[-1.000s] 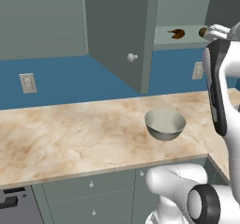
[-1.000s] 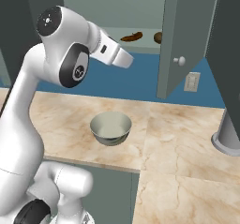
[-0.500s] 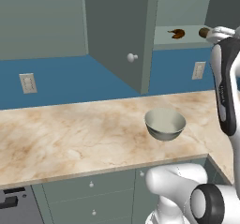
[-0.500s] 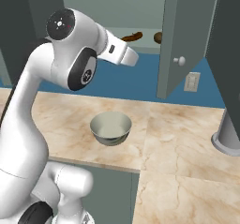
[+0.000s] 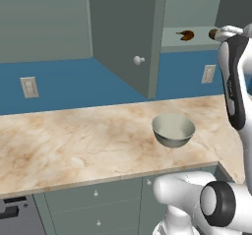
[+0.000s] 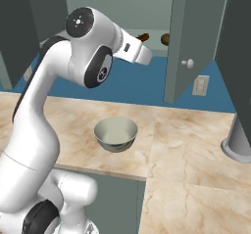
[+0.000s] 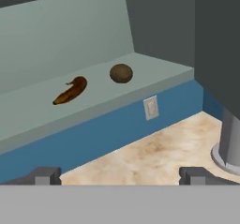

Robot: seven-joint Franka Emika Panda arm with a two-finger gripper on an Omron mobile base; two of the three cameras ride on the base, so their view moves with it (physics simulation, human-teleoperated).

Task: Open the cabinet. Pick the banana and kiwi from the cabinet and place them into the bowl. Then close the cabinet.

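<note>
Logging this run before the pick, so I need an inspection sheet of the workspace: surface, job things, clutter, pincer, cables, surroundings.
Surface: marbled beige counter.
Job things: cabinet doors open; banana and kiwi lie apart on its pale shelf; bowl upright on the counter, nothing in it.
Clutter: nothing seen.
Pincer: open, holding nothing, aimed at the shelf.
Cables: nothing seen.
Surroundings: blue wall with outlets; drawers below the counter.
</note>
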